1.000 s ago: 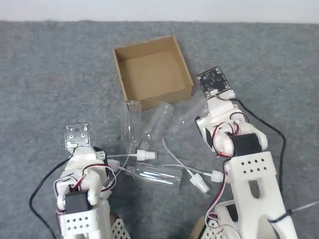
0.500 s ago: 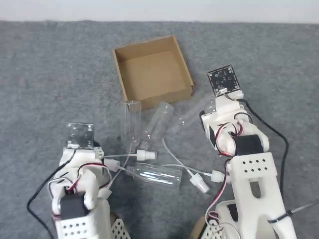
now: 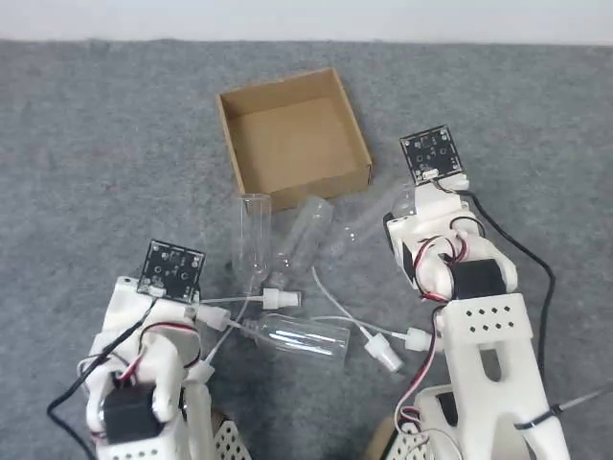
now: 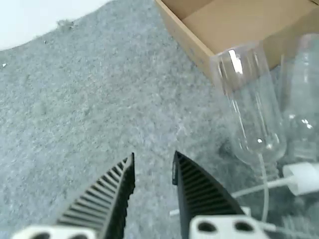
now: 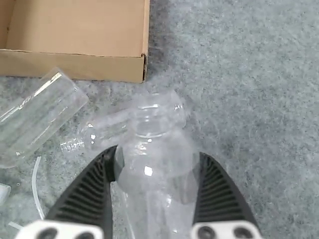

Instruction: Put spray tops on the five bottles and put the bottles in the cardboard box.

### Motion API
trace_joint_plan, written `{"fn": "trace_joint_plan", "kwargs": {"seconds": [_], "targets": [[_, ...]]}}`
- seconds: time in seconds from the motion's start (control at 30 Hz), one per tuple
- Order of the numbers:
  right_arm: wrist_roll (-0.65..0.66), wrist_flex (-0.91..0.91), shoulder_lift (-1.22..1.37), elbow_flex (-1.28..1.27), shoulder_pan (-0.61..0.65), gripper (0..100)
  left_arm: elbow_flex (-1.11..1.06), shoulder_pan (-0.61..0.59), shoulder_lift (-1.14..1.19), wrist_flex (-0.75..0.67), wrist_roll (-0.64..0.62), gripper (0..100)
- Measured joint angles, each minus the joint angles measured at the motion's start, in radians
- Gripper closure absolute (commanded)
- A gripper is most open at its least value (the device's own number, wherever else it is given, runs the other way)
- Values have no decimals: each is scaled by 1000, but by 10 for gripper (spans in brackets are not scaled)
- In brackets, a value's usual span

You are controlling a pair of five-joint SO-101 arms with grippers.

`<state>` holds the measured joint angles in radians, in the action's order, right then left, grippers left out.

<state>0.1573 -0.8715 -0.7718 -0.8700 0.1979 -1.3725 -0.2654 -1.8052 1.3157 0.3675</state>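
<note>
The open cardboard box stands at the back of the grey carpet. Before it lie three clear uncapped bottles. Nearer the front, another bottle lies on its side. Loose white spray tops with thin tubes lie around it. My right gripper is shut on a further clear bottle, neck pointing away, just right of the box's front corner. My left gripper is open by a narrow gap over bare carpet, left of the bottle.
The box holds nothing. Thin white tubes trail across the carpet between the two arms. Bare carpet spreads to the left of the box and along the far right side.
My left arm has risen and tipped its wrist. My right arm shifted a little to the right and away with the bottle, then stopped.
</note>
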Motion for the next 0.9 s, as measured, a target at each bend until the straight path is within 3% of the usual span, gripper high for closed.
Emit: {"fn": "trace_joint_plan", "kwargs": {"seconds": [0.3,0.6,0.9], "targets": [[0,0,0,0,0,968,38,0,23,41,37,877],[0,0,0,0,0,968,261,0,466,84,32,876],[0,0,0,0,0,968,338,0,804,91,-157,876]]}}
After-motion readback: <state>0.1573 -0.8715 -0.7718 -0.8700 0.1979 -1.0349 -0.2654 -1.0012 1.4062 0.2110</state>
